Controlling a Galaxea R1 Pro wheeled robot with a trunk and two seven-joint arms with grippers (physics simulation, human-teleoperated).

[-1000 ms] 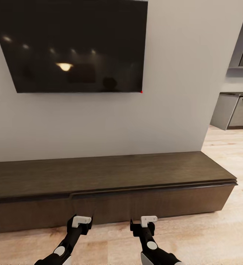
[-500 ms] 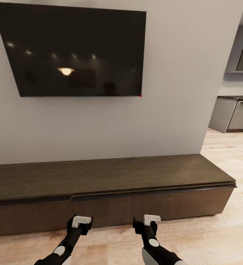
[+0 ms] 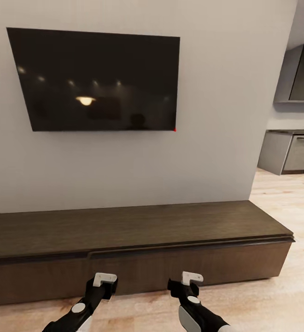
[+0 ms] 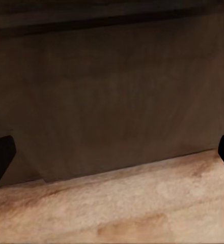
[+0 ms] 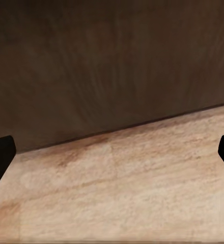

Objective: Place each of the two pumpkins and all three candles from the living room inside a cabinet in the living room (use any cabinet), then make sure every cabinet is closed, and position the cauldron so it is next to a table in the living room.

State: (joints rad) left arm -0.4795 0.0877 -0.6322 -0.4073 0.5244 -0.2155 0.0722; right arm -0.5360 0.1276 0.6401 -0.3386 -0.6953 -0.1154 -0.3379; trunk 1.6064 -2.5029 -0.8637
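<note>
Spread wide and holding nothing, the fingers of both grippers show as dark tips at opposite edges of each wrist view, with only cabinet front and floorboards between them. From where I stand, the left gripper (image 3: 105,280) and the right gripper (image 3: 190,278) hang low in front of the robot, at about 7 and 5 o'clock in the head view, just short of the cabinet (image 3: 138,240) and apart from it. My guess is they are kept low and level like that to stay ready for working one of the fronts, since the unit has no handles and the top lip is the only edge to catch.

The cabinet runs along the wall from 9 o'clock across to 3 o'clock, its flat top bare and the right front standing slightly out, with a seam where the right front begins near the centre. Pumpkins, candles and cauldron are not to be seen from here, so nothing seems ready to stow.

Above, at 11 o'clock, a dark television (image 3: 99,83) hangs on the grey wall (image 3: 216,138). Off at 2 o'clock a kitchen counter (image 3: 290,150) sits well apart. The wooden floor (image 3: 281,304) between robot and cabinet has nothing lying on it.
</note>
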